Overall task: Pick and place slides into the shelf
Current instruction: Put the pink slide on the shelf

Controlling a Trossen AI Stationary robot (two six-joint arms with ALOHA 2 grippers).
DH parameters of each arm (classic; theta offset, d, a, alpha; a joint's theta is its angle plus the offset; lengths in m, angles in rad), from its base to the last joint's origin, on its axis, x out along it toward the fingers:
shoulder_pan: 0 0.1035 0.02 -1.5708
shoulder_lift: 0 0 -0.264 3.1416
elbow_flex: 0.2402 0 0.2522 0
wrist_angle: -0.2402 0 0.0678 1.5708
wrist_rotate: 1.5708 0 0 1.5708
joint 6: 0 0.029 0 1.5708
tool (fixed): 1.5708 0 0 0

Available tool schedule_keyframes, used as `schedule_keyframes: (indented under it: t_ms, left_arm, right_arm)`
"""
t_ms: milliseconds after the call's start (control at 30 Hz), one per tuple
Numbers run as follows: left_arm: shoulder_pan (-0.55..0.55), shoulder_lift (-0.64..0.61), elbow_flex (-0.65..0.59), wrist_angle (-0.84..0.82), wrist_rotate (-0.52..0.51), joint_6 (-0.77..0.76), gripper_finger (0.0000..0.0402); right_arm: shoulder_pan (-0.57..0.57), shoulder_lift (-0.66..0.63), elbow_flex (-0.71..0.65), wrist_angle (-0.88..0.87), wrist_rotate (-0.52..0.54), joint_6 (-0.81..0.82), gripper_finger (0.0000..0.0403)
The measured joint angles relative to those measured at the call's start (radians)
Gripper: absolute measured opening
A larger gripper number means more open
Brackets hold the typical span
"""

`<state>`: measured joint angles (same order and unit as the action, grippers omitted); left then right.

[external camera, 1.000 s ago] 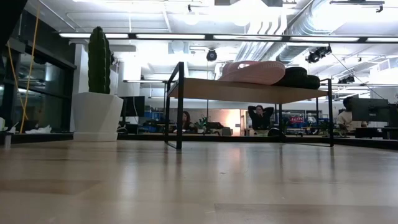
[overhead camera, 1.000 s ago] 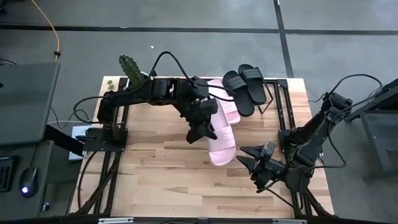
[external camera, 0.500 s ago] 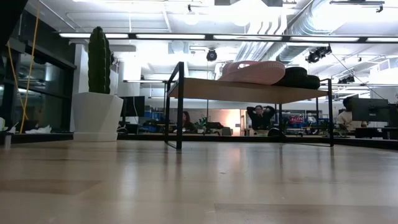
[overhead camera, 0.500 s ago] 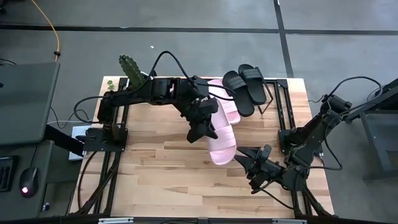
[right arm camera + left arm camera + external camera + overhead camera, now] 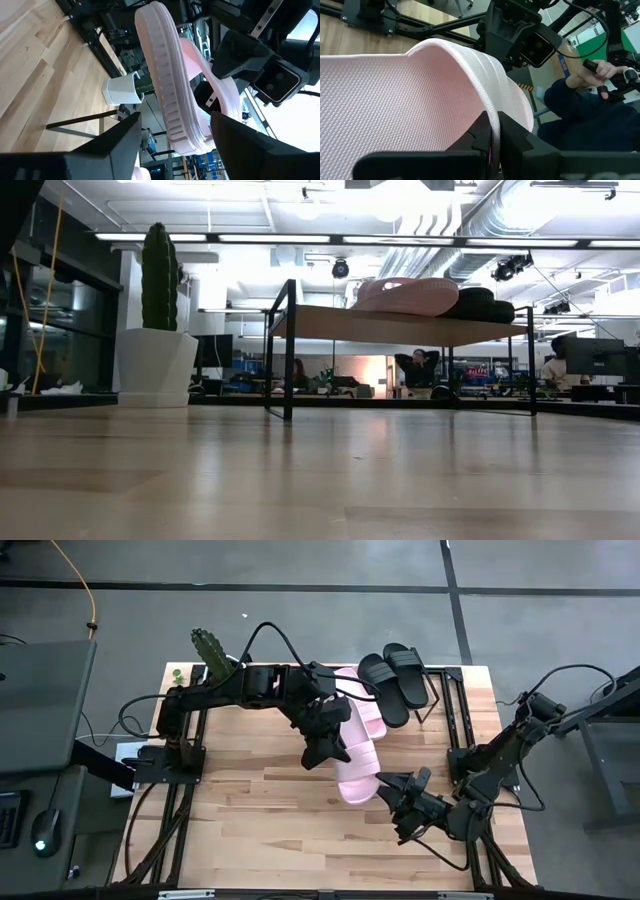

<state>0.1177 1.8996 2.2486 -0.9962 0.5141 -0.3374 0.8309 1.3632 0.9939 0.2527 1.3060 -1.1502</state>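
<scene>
My left claw (image 5: 322, 745) has the pink slide (image 5: 357, 772) pinched by its strap; my right claw (image 5: 397, 802) gapes beside its toe. Sloppy handoff, and it drops off the shelf (image 5: 447, 705) onto the counter (image 5: 250, 810).

Four views on your table.
Overhead looks straight down on the table (image 5: 250, 810); the low one peers level across it. Both wrist cameras sit close on the same pink slide (image 5: 395, 95), from opposite sides.
</scene>
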Motion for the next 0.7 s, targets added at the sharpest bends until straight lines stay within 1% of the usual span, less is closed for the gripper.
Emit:
schedule_keyframes:
  t_ms: [267, 400, 500, 600, 700]
  left_arm:
    - [0.0, 0.0, 0.0, 0.003, -0.003, 0.0, 0.001]
    - [0.0, 0.0, 0.0, 0.003, -0.003, 0.0, 0.001]
    - [0.0, 0.0, 0.0, 0.007, -0.002, 0.0, 0.001]
    - [-0.002, 0.0, 0.0, 0.008, 0.002, 0.0, 0.001]
    - [-0.001, 0.0, 0.0, 0.009, 0.001, 0.0, 0.001]
  right_arm:
    - [0.0, 0.0, 0.0, 0.0, -0.001, 0.017, 0.015]
    - [0.0, 0.0, 0.0, 0.001, -0.003, 0.022, 0.012]
    - [0.0, -0.001, 0.0, 0.001, -0.037, 0.024, 0.0107]
    - [-0.006, -0.001, 0.0, 0.001, -0.081, 0.024, 0.0102]
    - [-0.018, -0.001, 0.0, 0.002, -0.085, 0.029, 0.0103]
